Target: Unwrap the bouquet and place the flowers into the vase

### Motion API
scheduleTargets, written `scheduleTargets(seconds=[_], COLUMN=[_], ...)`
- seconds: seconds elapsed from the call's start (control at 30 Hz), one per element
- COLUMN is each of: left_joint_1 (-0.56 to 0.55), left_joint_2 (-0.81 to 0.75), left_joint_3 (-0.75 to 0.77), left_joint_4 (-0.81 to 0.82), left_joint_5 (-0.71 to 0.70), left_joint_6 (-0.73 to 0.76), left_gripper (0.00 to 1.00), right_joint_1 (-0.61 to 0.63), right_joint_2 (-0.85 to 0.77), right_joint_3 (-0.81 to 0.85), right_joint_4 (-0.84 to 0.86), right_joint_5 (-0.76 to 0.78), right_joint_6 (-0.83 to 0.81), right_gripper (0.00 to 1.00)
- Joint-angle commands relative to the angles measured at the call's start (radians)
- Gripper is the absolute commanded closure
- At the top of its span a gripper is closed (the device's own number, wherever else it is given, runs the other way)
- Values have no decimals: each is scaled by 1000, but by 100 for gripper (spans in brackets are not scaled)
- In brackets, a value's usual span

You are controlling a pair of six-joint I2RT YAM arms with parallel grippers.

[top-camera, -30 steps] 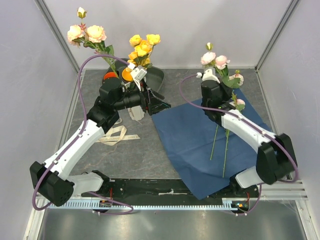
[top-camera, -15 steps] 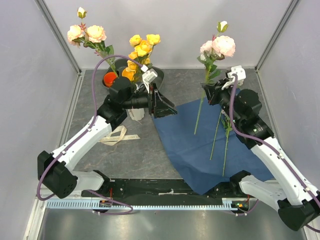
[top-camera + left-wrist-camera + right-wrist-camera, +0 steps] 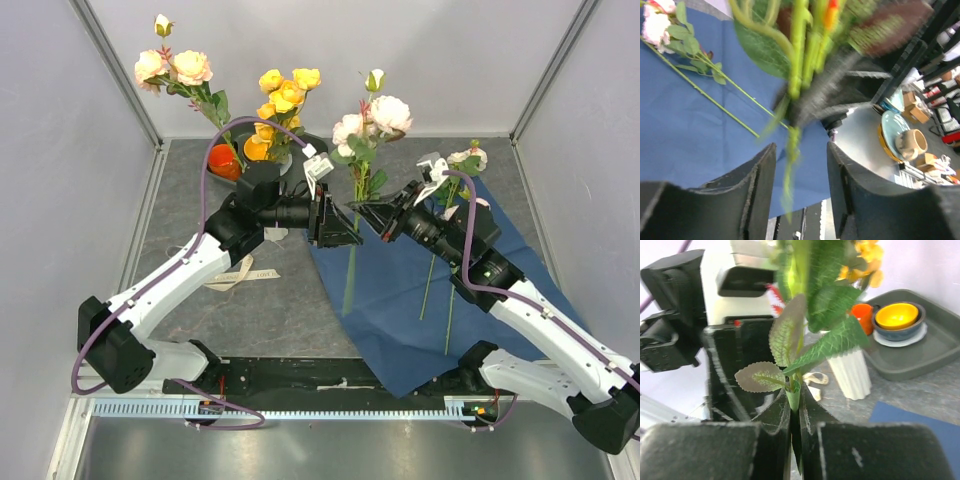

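The right claw [image 3: 372, 214] is pinched shut on the green stem of a pink flower [image 3: 388, 113], about halfway along it. The stem stands almost straight up over the middle of the bench [image 3: 290, 310]. The left claw [image 3: 345, 228] is just left of it. Its two sides are apart with the stem in the gap, not squeezing. The vase [image 3: 850, 375] is further left and far, mostly hidden behind the left arm, which is nearer to it. A moment ago the flower was at the far right. The right arm has swung it across, and the left claw has come to meet it.
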Motion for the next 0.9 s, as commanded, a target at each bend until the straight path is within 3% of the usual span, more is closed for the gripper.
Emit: scheduleTargets(seconds=[0.0, 0.4, 0.47, 0.53, 0.57, 0.73, 0.87], left_joint_1=[-5, -3, -3, -3, -3, -1, -1], left_joint_2=[1, -43, -42, -43, -45, -45, -40], left_joint_3=[58, 52, 60, 66, 67, 69, 66], left_joint_4=[-36, -62, -70, -85, -90, -87, -78], left_joint_5=[-55, -138, -138, -139, -146, -144, -129], left_joint_6=[71, 110, 117, 128, 131, 134, 128], left_gripper=[51, 62, 57, 43, 42, 59, 61], right_joint_1=[65, 157, 164, 165, 167, 167, 170], right_joint_2=[-19, 9, 6, -5, -16, -42, -28], right_joint_3=[14, 55, 60, 71, 75, 74, 77], right_joint_4=[68, -70, -87, -120, -130, -141, -146], right_joint_5=[4, 122, 139, 178, 191, 195, 168], right_joint_6=[-3, -117, -144, -164, -176, -190, -180], right_gripper=[100, 100, 100, 100, 100, 100, 100])
